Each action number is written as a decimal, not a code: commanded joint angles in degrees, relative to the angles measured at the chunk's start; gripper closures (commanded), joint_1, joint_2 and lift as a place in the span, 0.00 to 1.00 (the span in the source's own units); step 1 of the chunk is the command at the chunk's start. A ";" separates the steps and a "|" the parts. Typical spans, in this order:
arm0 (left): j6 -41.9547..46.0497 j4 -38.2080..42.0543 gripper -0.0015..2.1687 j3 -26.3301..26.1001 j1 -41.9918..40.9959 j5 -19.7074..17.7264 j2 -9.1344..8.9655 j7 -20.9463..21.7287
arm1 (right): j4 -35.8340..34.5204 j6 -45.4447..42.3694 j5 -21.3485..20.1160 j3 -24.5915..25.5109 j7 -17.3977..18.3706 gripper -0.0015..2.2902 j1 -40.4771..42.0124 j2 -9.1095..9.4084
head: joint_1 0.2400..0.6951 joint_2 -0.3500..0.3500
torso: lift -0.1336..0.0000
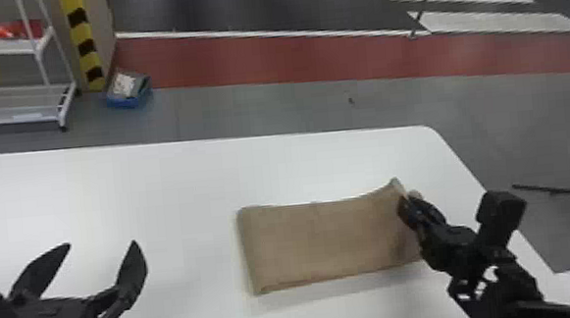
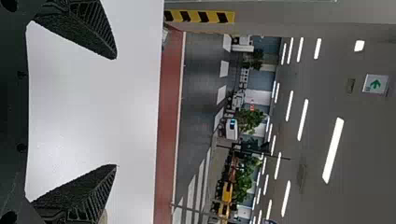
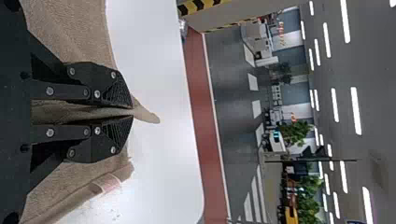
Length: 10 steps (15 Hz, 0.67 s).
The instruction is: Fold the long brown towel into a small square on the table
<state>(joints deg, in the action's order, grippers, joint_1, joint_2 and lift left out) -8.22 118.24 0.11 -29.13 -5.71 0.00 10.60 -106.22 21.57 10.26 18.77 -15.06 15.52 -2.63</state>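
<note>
1. Standing on the floor beyond the table, well left of the towel, is a white rack with something red on its upper shelf
2. Well left of the towel, the left gripper has its fingers spread wide, empty
3. Past the towel's far left, a blue box sits on the floor
4. The towel lies on the table as a broad strip, its far right corner raised
5. At the towel's right end, the right gripper is nearly closed on a pinch of cloth, a tip poking out past its fingertips
6. Right of the towel, off the table, stand black legs
</note>
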 commanded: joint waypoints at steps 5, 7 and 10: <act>0.18 -0.64 0.02 0.51 -0.13 -0.09 -0.15 0.12 | 1.80 0.36 0.29 3.56 -0.32 0.03 1.36 1.05 | 1.00 0.19 | 0.17; 0.18 -0.82 0.02 0.24 -0.13 -0.09 -0.15 0.21 | 1.80 0.54 0.29 4.44 -0.32 0.03 1.36 0.96 | 1.00 0.17 | 0.17; 0.35 -0.82 0.02 0.60 -0.13 -0.18 -0.15 0.30 | 2.07 0.89 -0.24 4.88 -0.41 0.03 1.36 0.88 | 1.00 0.13 | 0.17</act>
<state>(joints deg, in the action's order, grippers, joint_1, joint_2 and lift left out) -8.04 117.43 0.54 -29.26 -5.81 0.00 10.87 -104.29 22.40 10.26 23.55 -15.41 16.89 -1.69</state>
